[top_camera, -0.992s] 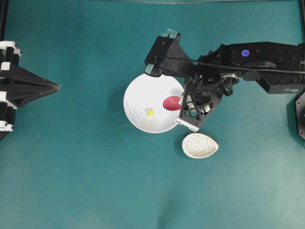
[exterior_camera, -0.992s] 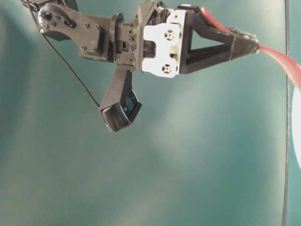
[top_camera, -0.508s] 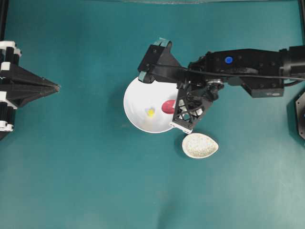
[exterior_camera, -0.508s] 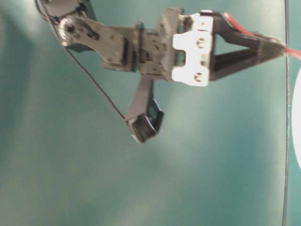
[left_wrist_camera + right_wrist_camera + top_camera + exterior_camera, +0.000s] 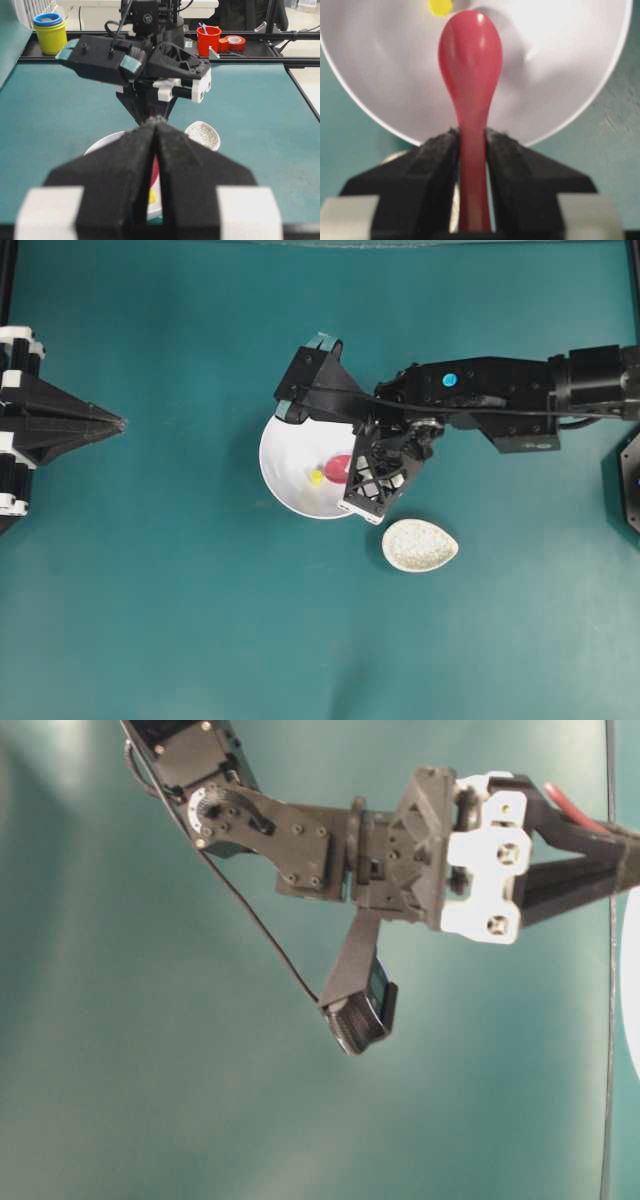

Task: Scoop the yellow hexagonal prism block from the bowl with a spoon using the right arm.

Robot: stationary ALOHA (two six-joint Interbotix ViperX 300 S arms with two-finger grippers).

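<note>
1. Gripping the spoon (image 5: 470,90) by its handle, the right gripper (image 5: 471,145) has both black jaws pressed against the pink-red shaft — seen plainly in the right wrist view.
2. The spoon's oval scoop reaches out over the inside of the white bowl (image 5: 285,455), its tip pointing at the yellow hexagonal prism block (image 5: 316,477).
3. The block lies on the bowl's floor, just beside the scoop's tip; whether the two touch cannot be told.
4. The right arm (image 5: 490,400) stretches in from the right of the overhead view, and its wrist hangs over the bowl's right rim.
5. A speckled off-white spoon rest (image 5: 420,545) sits on the teal table (image 5: 180,620), near the bowl and to its lower right, apart from it.
6. The left gripper (image 5: 156,127) stays well apart at the left edge of the overhead view — its fingers are pressed together with nothing between them.
</note>
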